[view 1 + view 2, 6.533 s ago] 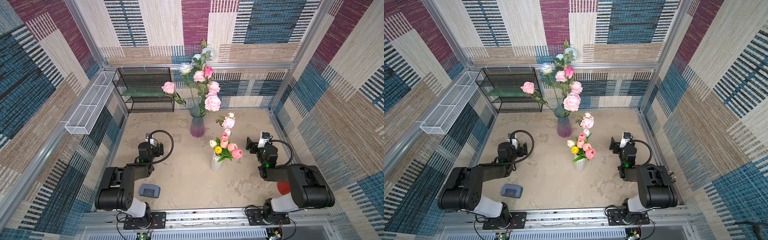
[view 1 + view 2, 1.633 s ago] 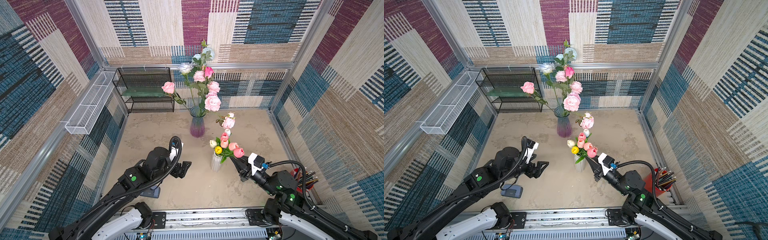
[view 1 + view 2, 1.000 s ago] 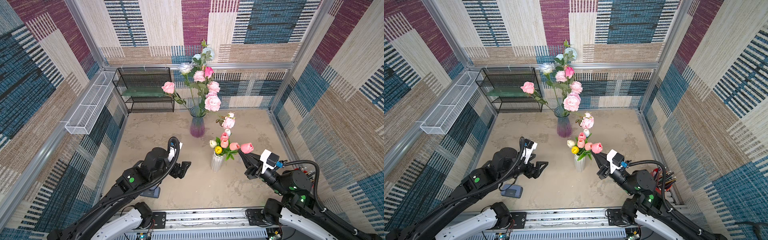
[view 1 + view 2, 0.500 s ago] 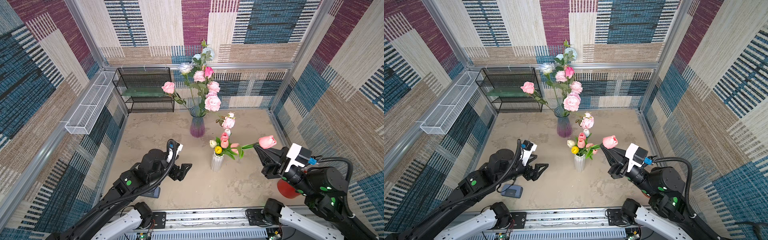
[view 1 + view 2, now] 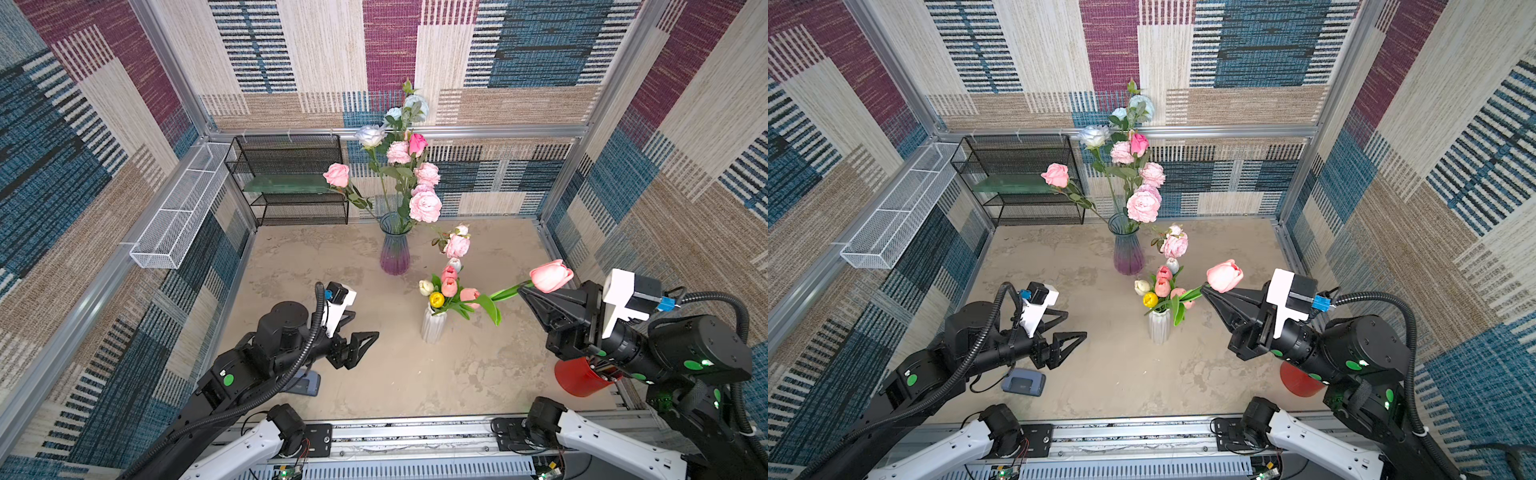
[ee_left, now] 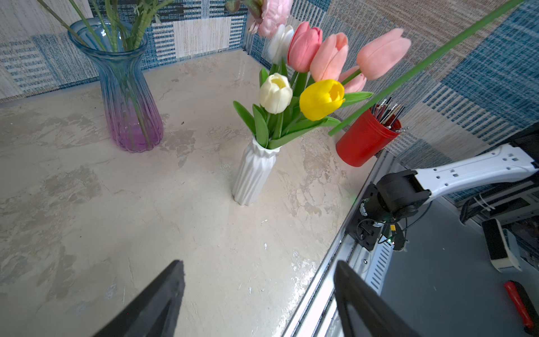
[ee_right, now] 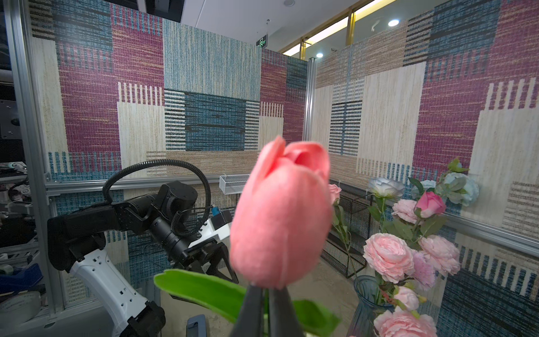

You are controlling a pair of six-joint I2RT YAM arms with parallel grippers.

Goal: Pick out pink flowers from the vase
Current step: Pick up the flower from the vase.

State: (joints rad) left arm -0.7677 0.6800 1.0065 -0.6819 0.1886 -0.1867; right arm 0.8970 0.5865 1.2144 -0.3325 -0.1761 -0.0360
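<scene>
Right end effector [image 5: 521, 291]: clamped shut on the stem of a pink tulip [image 5: 550, 276] just below the bloom, raised high over the right side of the desk [image 5: 395, 374].
Left end effector [image 5: 365, 324]: jaws wide apart and holding nothing. It hovers over the left half of the desk, pointed toward the white ribbed vase [image 5: 432, 328].
Held tulip's long axis: the bloom sits just past the closed jaws, and the green stem [image 6: 423, 64] slants down toward the white ribbed vase. In the left wrist view its lower end hangs free beside the bouquet's leaves, so it looks clear of the vase mouth.
Other pink tulips [image 5: 449, 282]: upright in the white ribbed vase with a white tulip [image 5: 426, 287] and a yellow tulip [image 5: 436, 298], mid-depth on the desk's right half.
Pink roses [image 5: 424, 206]: in the blue-to-purple glass vase [image 5: 395, 249], near the middle of the back edge.
Deciding relation: the white ribbed vase lies between the arms, below the right end effector and to its left. The right arm is nearer but loaded. The left is free and faces the bouquet.
Next move, as I judge it: bring the tulip across toward the left end effector and pass it over.
</scene>
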